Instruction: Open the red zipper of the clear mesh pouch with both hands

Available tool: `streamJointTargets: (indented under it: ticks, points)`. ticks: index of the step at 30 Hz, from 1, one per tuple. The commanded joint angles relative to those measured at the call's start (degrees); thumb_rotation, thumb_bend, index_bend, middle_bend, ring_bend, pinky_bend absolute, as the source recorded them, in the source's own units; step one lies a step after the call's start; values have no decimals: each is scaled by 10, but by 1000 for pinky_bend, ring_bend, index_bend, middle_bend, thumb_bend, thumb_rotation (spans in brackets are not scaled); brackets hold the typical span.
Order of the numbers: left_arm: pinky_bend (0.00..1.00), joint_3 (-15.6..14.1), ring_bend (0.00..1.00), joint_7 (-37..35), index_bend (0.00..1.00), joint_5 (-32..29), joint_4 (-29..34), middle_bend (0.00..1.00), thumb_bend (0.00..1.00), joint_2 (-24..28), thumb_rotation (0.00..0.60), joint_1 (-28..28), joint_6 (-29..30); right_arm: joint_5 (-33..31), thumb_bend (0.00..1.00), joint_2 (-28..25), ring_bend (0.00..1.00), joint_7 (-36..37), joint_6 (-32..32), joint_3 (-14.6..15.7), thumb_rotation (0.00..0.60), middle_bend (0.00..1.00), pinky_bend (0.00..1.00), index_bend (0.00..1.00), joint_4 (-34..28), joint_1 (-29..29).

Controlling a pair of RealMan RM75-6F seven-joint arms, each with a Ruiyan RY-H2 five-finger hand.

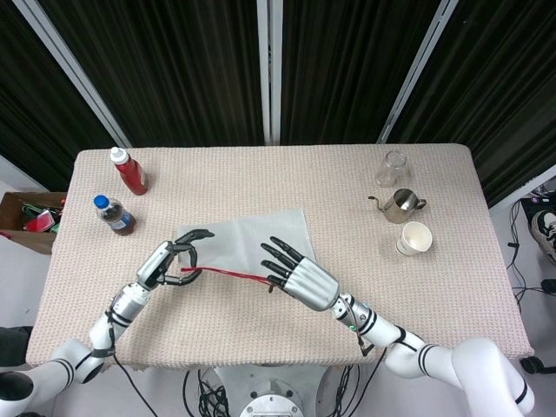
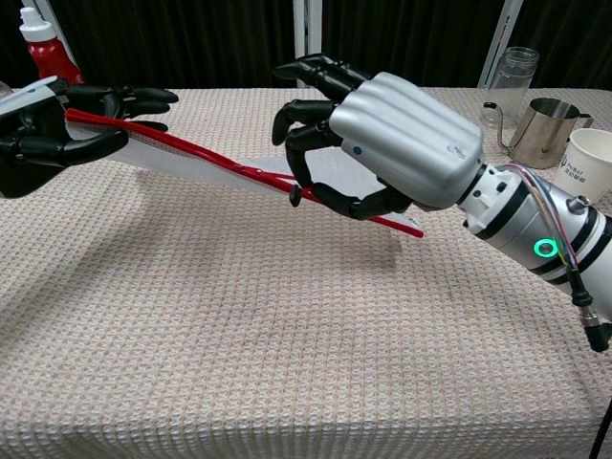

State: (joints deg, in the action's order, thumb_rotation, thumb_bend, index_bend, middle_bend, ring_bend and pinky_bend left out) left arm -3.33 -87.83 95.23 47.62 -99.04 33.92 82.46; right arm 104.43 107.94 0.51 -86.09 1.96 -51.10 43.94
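Note:
The clear mesh pouch (image 1: 248, 246) lies in the middle of the table, its front edge lifted off the cloth. Along that edge runs the red zipper (image 1: 228, 274), also visible as a long slanted red zipper (image 2: 191, 155) in the chest view. My left hand (image 1: 172, 261) grips the zipper's left end, and the left hand (image 2: 53, 126) holds it raised. My right hand (image 1: 301, 276) is at the zipper's right part. In the chest view the right hand (image 2: 382, 145) pinches the small dark zipper pull (image 2: 295, 196) between thumb and a finger.
A red sauce bottle (image 1: 129, 170) and a dark drink bottle (image 1: 113, 215) stand at the back left. At the right are a glass jar (image 1: 393, 168), a steel pitcher (image 1: 401, 205) and a paper cup (image 1: 414, 237). A cardboard box (image 1: 26, 217) sits off the table's left edge.

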Motion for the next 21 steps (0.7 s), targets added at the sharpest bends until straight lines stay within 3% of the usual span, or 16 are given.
streamJointTargets:
  ticks: [1,12,21]
  points:
    - [134,2,104,-2,658,-4,-2,199,422,2,600,-4,-1,-4,477,-14,0,-7,-1,9,600,286,0,925,-8,-16]
    - [134,10,104,-3,660,-24,-18,199,426,6,600,-20,-18,-31,477,-68,0,-12,-7,36,600,287,0,925,-20,-95]
    - [134,12,104,-2,662,-24,-22,199,426,3,600,-22,-27,-39,477,-82,0,-4,-13,32,600,283,0,923,-18,-125]
